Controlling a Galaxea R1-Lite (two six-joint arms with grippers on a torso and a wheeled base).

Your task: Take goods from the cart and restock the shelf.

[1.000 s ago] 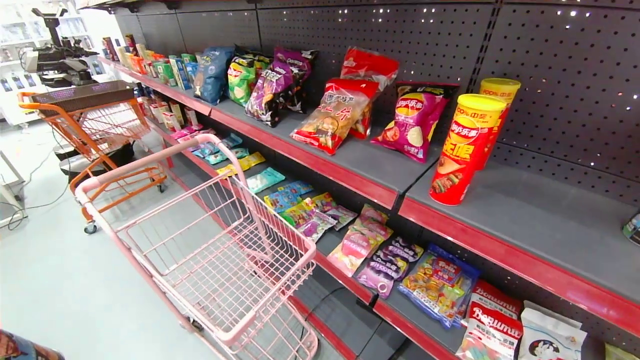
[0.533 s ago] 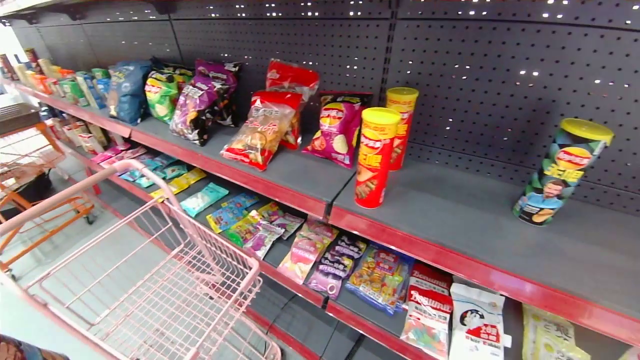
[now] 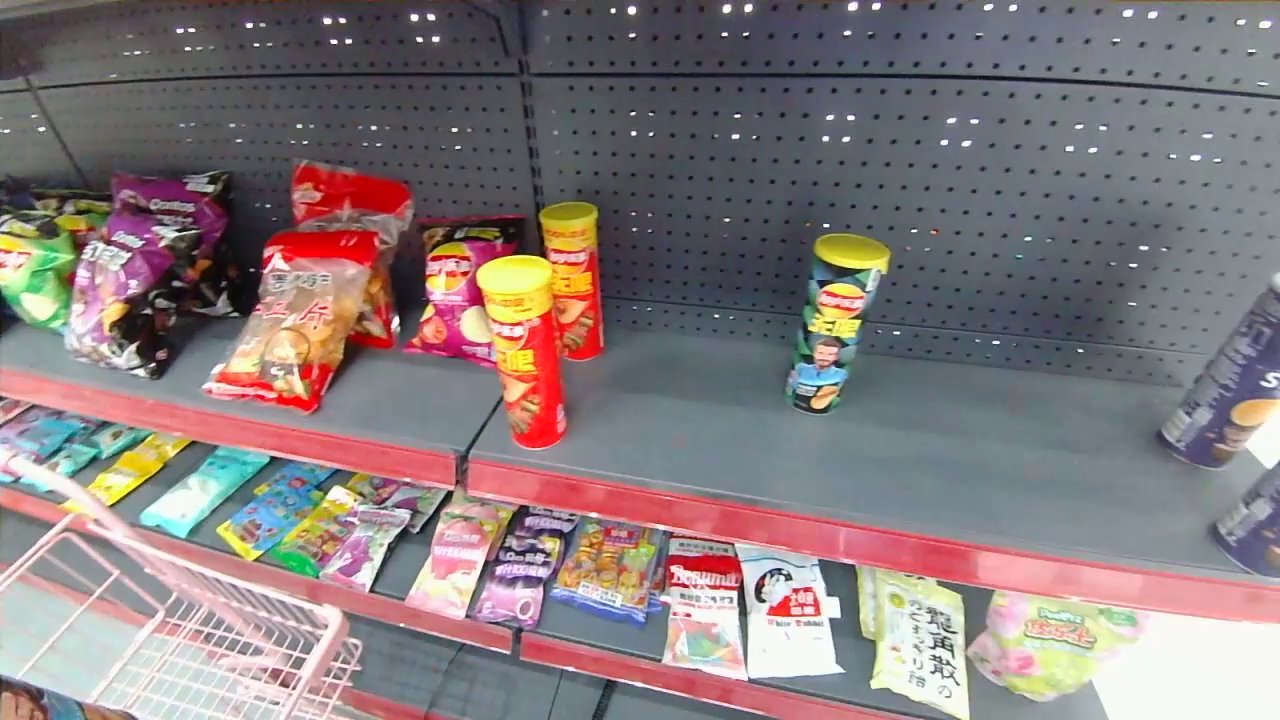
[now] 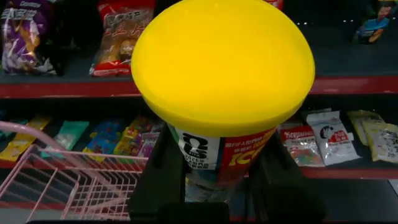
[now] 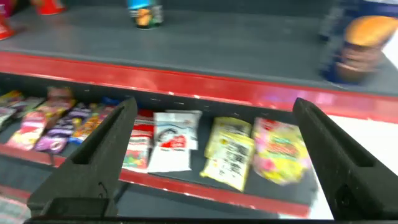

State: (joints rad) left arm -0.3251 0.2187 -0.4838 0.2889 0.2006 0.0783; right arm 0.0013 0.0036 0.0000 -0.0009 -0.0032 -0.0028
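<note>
Yellow lettering ran down the red can (image 3: 527,370), and right of it the dark can (image 3: 835,330) bore a round logo. Below the red can, packets (image 3: 705,600) carried printed names; the yellow-lidded can (image 4: 222,81) showed a black-and-white mark.

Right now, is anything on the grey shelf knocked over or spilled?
No. The front red, yellow-lidded cardboard tube and the dark green, yellow-lidded tube stand upright on the grey shelf; nothing has spilled.

left gripper (image 4: 217,167): matte black, broad flat fingers (image 4: 163,180). right gripper (image 5: 214,111): matte black fingers (image 5: 93,168), wedge-shaped, tapering to tips.
</note>
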